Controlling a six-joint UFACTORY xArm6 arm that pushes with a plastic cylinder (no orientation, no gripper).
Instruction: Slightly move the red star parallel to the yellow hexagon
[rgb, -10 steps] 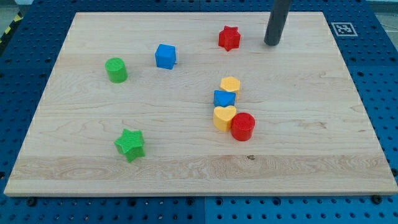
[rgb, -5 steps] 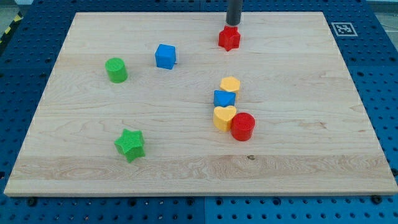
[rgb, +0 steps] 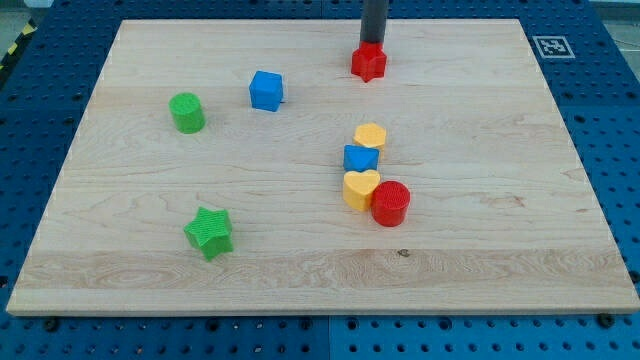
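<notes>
Tip: your tip sits at the view's top, right at the red star's upper edge; it seems to touch it, though the angle makes that hard to confirm.
Jaws: you have none here, only a straight dark rod.
Red star: near the counter's top edge, a little right of centre.
Yellow hexagon: well below the star, heading a tight cluster.
Cluster: below the hexagon come a blue block, a yellow heart, then a red cylinder, each touching the next.
Left side: blue cube, green cylinder, green star, all well apart.
</notes>
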